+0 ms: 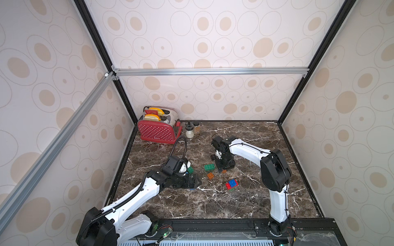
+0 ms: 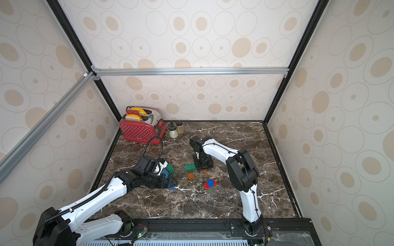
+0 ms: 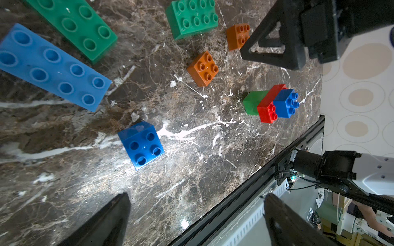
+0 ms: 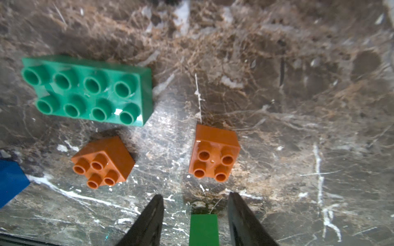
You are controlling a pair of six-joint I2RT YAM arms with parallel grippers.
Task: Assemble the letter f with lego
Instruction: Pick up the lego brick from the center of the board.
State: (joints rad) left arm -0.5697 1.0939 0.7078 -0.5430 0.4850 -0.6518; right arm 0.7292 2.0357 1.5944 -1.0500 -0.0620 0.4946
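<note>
far-left corner of the tabletop (image 1: 213, 204): red dotted toaster (image 1: 157, 133) with two small jars (image 1: 191, 130) beside it, well apart from the lego.

left tool (image 3: 197, 194): hangs over the tabletop left of centre, fingers spread wide, nothing between them. blue square brick (image 3: 140, 146) lies studs up just past its tips, untouched.

beside the left arm (image 1: 136, 196), near its wrist: blue oblong brick (image 3: 53, 68) and long green brick (image 3: 74, 25), side by side with a gap between them.

centre: green eight-stud brick (image 4: 89, 91), studs up, on its own. orange square brick (image 4: 103, 163) sits just in front of it, toward the front edge. second orange brick (image 4: 214, 153) is to the right of that one, apart from it.

right tool (image 4: 196, 196): points down, fingers partly spread, pinching nothing. the second orange brick sits just beyond its tips. whether the tips touch the tabletop, can't tell.

furthest right and nearest the front: joined cluster (image 1: 231, 184), a red oblong with a blue square on it and a green one under it. it sits flat, studs up. every other brick lies single.
</note>
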